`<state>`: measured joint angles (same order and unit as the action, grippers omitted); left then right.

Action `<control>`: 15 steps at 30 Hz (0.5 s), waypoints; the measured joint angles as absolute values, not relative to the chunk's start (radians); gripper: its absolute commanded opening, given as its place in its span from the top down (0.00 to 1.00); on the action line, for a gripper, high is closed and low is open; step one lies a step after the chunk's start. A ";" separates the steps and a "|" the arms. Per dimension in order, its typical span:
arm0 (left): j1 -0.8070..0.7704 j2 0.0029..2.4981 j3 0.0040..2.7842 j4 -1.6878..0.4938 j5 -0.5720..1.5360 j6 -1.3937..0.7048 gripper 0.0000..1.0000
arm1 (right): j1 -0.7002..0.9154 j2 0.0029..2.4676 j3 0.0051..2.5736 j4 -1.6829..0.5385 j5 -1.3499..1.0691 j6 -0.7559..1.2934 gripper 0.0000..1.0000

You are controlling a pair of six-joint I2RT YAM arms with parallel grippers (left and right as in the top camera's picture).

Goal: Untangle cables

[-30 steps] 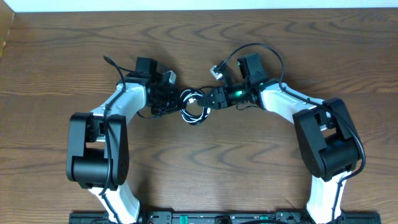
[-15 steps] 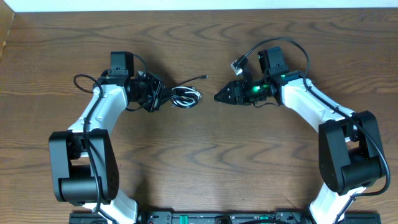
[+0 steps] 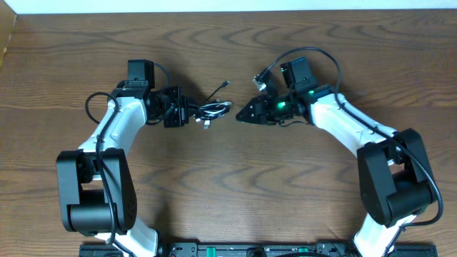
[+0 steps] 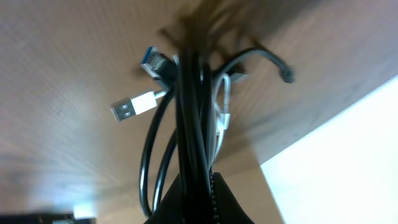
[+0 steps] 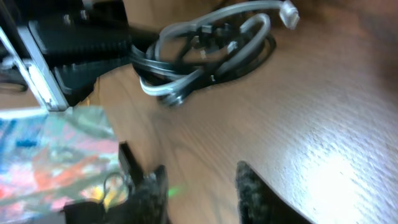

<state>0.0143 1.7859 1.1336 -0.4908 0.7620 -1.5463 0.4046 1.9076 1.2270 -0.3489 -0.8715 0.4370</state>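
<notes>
The left hand [image 3: 187,113] is clenched on the tangled bundle of thin black and white plug-ended cables [image 3: 214,109], seemingly anchoring it just ahead of the right hand [image 3: 241,116], which stands spread and empty over the brown wooden worktop [image 3: 228,185].

Table [image 3: 228,193]: brown wood-grain top with fine, mostly straight grain. Satin rather than glossy; the right wrist view catches a soft glare that shows fine pores.

Black cable [image 4: 148,158]: smooth rubbery sheath, slight gloss.

White cable [image 4: 225,102]: smooth plastic sheath, dull satin. Its USB plug [image 4: 124,111] has a bright bare-metal shell on a white plastic body.

Left arm [image 3: 118,128] and right arm [image 3: 343,123]: smooth white plastic shells with low sheen, and matt black housings.

Right gripper [image 5: 200,169]: black fingers [image 5: 255,193], matt, inner faces finely ribbed.

Left gripper [image 3: 187,113]: matt black.
</notes>
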 measured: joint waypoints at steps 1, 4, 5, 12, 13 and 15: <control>0.012 1.786 1.134 -0.503 0.761 -1.565 0.93 | 0.415 1.908 1.227 -0.331 -0.861 0.440 0.64; -0.001 1.786 1.134 -0.522 0.762 -1.619 0.93 | 0.447 1.908 1.227 -0.289 -0.840 0.445 0.59; -0.007 1.786 1.134 -0.521 0.762 -1.638 0.93 | 0.459 1.908 1.227 -0.281 -0.834 0.447 0.59; -0.020 1.786 1.134 -0.522 0.762 -1.729 0.93 | 0.561 1.908 1.227 -0.276 -0.651 0.513 0.57; -0.020 1.786 1.134 -0.522 0.762 -1.732 0.92 | 0.575 1.908 1.227 -0.276 -0.616 0.525 0.57; -0.020 1.786 1.134 -0.524 0.762 -1.738 0.92 | 0.607 1.908 1.227 -0.274 -0.527 0.557 0.57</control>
<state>-0.0200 1.7859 1.1336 -0.5236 0.7616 -1.7382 0.6067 1.9076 1.2270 -0.2737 -0.5266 0.5571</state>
